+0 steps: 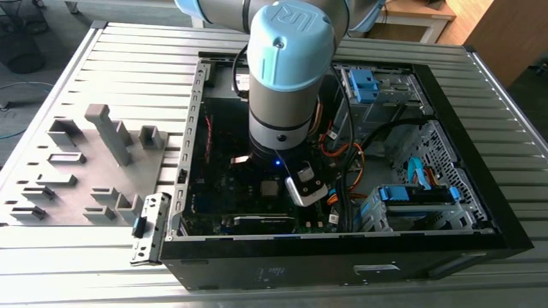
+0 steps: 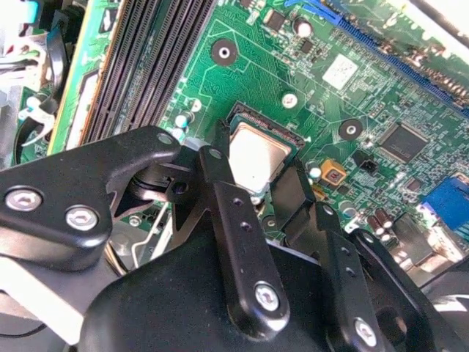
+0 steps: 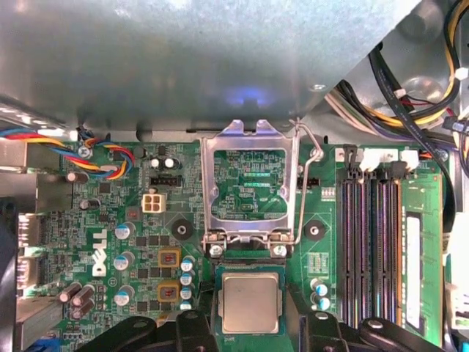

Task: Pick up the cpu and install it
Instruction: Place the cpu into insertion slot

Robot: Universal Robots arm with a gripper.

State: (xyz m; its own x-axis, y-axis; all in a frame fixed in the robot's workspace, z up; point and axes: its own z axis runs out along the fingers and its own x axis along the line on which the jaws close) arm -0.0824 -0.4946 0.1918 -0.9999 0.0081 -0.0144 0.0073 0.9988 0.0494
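Observation:
The cpu point(image 3: 250, 302), a small square chip with a pale silvery face, lies level at the socket point(image 2: 267, 123) on the green motherboard point(image 3: 139, 242). My gripper point(image 3: 250, 326) is shut on the cpu, its black fingers point(image 2: 215, 172) pressed against two opposite edges. The second wrist view shows the cpu point(image 2: 254, 155) between those fingers, with a dark strip of socket showing beyond it. The socket's metal load plate point(image 3: 249, 139) is swung open and its lever point(image 3: 299, 183) is raised. In the exterior view the arm point(image 1: 287, 70) reaches down into the case, and the cpu point(image 1: 271, 187) is a small grey square at its foot.
The open black computer case point(image 1: 342, 263) lies on a slatted metal table point(image 1: 128, 58). Grey plastic fixture blocks point(image 1: 107, 131) stand at the exterior view's left. Black memory slots point(image 3: 374, 249), cable bundles point(image 3: 410, 95) and blue drive brackets point(image 1: 411, 192) crowd the space around the socket.

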